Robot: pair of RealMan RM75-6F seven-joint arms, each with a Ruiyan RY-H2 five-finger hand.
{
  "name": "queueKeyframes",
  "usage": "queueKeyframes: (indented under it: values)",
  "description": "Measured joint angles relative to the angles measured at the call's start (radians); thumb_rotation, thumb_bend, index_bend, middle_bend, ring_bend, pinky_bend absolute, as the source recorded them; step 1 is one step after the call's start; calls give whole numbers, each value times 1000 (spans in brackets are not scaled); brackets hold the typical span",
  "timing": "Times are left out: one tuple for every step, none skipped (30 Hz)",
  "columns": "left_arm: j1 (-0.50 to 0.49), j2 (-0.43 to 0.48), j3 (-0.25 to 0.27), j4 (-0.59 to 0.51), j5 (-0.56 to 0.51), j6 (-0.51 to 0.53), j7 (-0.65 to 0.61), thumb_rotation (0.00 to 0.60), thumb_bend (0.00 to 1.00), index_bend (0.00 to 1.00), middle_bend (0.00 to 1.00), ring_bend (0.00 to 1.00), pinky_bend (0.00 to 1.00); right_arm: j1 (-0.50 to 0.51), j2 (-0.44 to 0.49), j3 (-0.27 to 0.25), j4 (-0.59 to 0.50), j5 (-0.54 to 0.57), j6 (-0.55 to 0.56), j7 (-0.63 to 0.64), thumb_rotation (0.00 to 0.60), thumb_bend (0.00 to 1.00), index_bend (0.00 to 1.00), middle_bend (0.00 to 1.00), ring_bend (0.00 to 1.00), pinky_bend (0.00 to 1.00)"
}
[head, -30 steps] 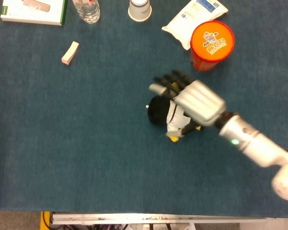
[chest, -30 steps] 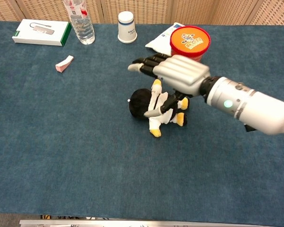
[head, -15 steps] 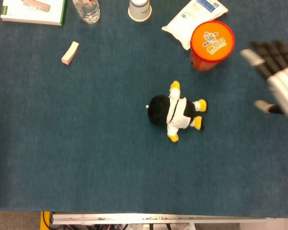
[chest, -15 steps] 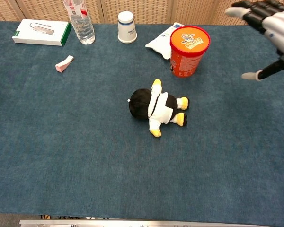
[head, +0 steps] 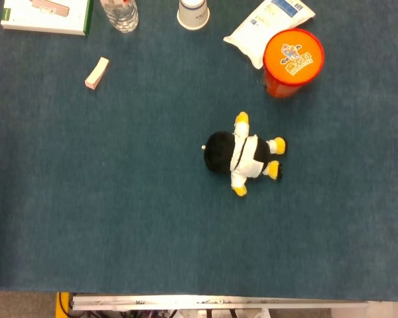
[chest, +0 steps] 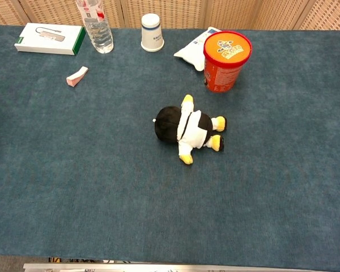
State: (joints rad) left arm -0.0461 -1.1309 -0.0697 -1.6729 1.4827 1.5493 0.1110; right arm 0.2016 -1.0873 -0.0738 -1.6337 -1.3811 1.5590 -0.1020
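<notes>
While both hands are staying out of sight, we are seeing a plush penguin [head: 242, 155] lying mid-table.
We are unable to tell their state; an orange canister [head: 292, 62] is standing toward the far edge.

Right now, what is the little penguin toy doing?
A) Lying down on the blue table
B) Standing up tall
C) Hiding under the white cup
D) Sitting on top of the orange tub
A: the penguin toy lies flat on the blue table, apart from the orange tub and the white cup, with nothing touching it.
</notes>
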Motion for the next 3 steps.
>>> queueKeyframes:
  values:
    - [0,-2,0,0,0,0,1,600,249,139,282,259,151,-10,-1,1,8,4,0,7,600,0,0,36,0,81]
    - [-1,-3,0,0,0,0,3,600,249,139,282,259,151,-17,-2,2,13,7,-1,14,600,0,0,36,0,81]
    - [-1,-4,0,1,-1,-1,4,600,249,139,282,259,151,-25,-4,6,19,8,-3,22,600,0,0,36,0,81]
